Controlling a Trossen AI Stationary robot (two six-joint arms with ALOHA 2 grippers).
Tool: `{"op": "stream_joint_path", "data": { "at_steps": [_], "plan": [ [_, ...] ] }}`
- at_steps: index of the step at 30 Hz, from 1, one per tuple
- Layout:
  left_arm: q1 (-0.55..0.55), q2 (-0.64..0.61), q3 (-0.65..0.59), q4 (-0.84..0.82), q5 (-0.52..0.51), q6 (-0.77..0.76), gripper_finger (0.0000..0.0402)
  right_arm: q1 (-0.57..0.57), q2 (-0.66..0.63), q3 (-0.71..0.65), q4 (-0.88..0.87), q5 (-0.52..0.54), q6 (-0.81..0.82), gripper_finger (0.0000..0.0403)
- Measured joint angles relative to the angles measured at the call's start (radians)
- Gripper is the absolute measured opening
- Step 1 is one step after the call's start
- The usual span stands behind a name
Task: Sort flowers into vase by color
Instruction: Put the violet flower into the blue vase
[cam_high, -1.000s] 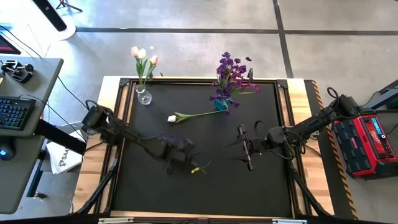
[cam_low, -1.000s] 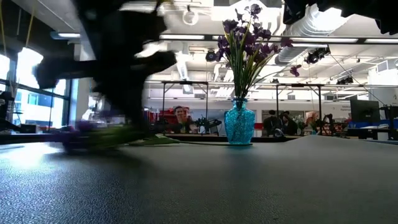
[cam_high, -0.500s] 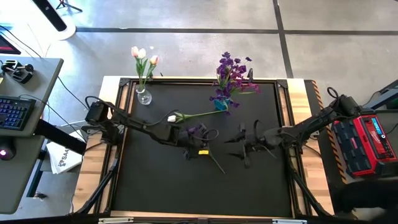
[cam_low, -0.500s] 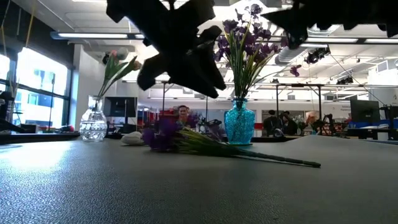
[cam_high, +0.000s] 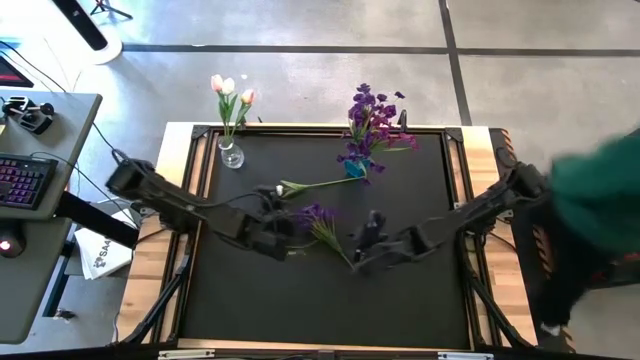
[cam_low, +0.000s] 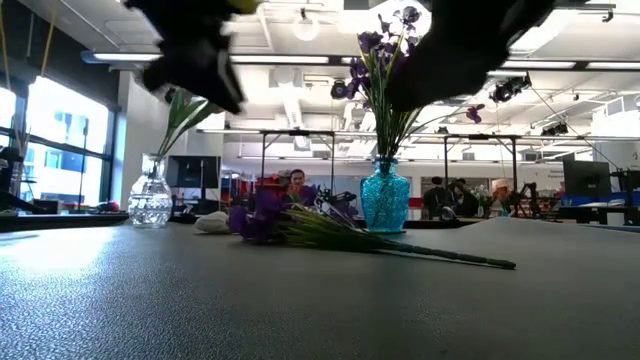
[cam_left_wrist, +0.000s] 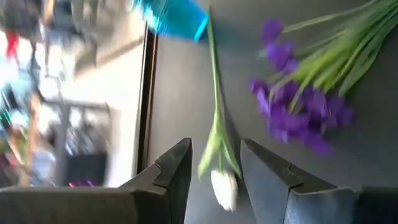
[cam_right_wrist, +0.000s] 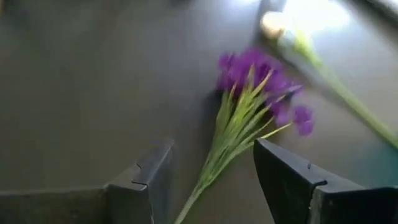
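A purple flower (cam_high: 318, 222) lies flat on the black table mat, its stem end (cam_high: 350, 262) pointing toward the near right. It also shows in the low view (cam_low: 262, 212) and right wrist view (cam_right_wrist: 252, 93). A white tulip (cam_high: 278, 190) lies beyond it. My left gripper (cam_high: 278, 218) hangs open just left of the purple blooms, and past its fingers (cam_left_wrist: 214, 152) I see the tulip bud (cam_left_wrist: 224, 186). My right gripper (cam_high: 362, 245) is open above the stem end (cam_right_wrist: 193, 205). A blue vase (cam_high: 355, 168) holds purple flowers, and a clear vase (cam_high: 231, 155) holds tulips.
A person's green sleeve (cam_high: 600, 200) reaches in over the table's right edge, above my right arm. A side desk with a keyboard (cam_high: 25, 180) stands to the left. Both vases stand along the far edge. The near half of the mat (cam_high: 320, 310) is bare.
My left gripper carried the purple flower toward the table's middle, laid it flat and let go. It then drew back toward the left. My right gripper moved left toward the stem end. A green sleeve came in from the right.
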Motion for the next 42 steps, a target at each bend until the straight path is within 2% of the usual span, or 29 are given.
{"op": "stream_joint_path", "data": {
  "at_steps": [2,4,9,12,16,21,29,32,37,40,42],
  "plan": [
    [-0.035,-0.045,-0.024,-0.047,-0.001,-0.126,0.0126,-0.025,0.063,0.078,-0.103,-0.055,0.057,0.0193],
    [-0.074,-0.093,-0.064,-0.023,-0.007,-0.203,0.0126,-0.059,0.118,0.142,-0.206,-0.105,0.103,0.0195],
    [-0.146,-0.150,-0.170,0.063,-0.094,-0.329,0.0126,-0.143,0.237,0.255,-0.279,-0.290,0.116,0.0224],
    [-0.169,-0.151,-0.213,0.109,-0.143,-0.387,0.0126,-0.172,0.307,0.307,-0.335,-0.363,0.142,0.0243],
    [-0.175,-0.142,-0.245,0.134,-0.163,-0.407,0.0126,-0.184,0.405,0.384,-0.445,-0.364,0.187,0.0247],
    [-0.176,-0.142,-0.258,0.155,-0.162,-0.408,0.0126,-0.183,0.488,0.450,-0.470,-0.374,0.192,0.0247],
    [-0.182,-0.142,-0.258,0.182,-0.162,-0.358,0.0126,-0.219,0.512,0.455,-0.489,-0.393,0.182,0.0241],
    [-0.180,-0.143,-0.258,0.202,-0.163,-0.349,0.0126,-0.224,0.512,0.455,-0.488,-0.390,0.176,0.0208],
    [-0.184,-0.143,-0.258,0.206,-0.162,-0.348,0.0126,-0.228,0.508,0.427,-0.459,-0.395,0.151,0.0105],
    [-0.187,-0.143,-0.258,0.207,-0.161,-0.352,0.0126,-0.228,0.502,0.410,-0.447,-0.386,0.082,0.0034],
    [-0.192,-0.143,-0.258,0.208,-0.161,-0.369,0.0126,-0.227,0.486,0.391,-0.442,-0.360,0.056,0.0011]
  ]
}}
